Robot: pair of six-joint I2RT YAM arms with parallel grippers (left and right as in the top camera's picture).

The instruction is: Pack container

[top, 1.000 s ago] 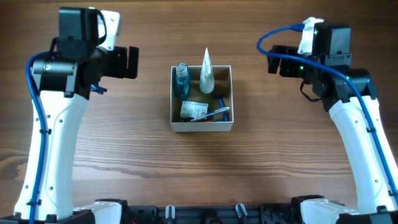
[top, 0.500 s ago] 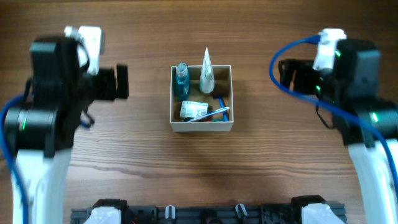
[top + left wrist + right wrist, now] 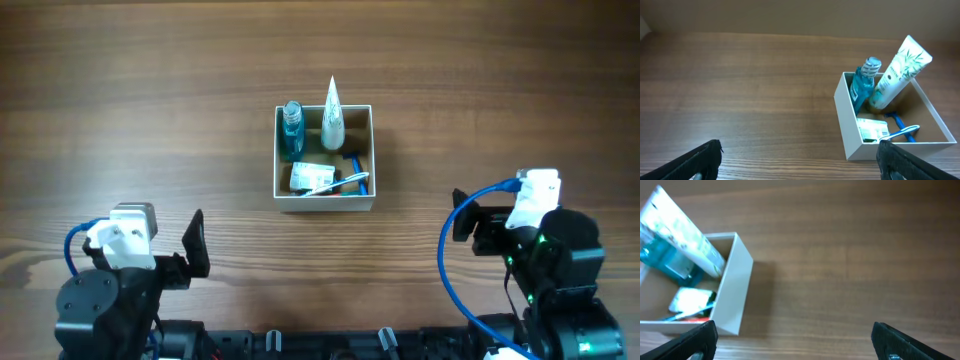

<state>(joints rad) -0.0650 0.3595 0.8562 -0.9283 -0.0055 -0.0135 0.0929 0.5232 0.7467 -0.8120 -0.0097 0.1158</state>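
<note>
- Left jaws spread wide, gripping nothing, low at 7 o'clock of the surface (image 3: 150,120).
- Right jaws likewise parted and bare, at 5 o'clock.
- The container (image 3: 324,204) stands mid-surface, well apart from both; blue bottle (image 3: 292,128) and white tube (image 3: 332,115) lean at its 12 o'clock wall.

Bench top (image 3: 150,120): brown wood, grain running left to right, bare out to the far corners.

Black rail (image 3: 330,340) along the near edge, with pale clips on it.

Toiletries sit mid-bench, slightly toward the far edge, all inside the container (image 3: 325,204):
- blue bottle (image 3: 862,90), upright, ribbed pale cap, in the far-left corner
- white tube (image 3: 897,70), green leaf print, leaning just beside the bottle with its crimped end above the rim
- white packet (image 3: 871,129), flat, on the near side
- blue razor (image 3: 902,131), lying beside the packet
</note>
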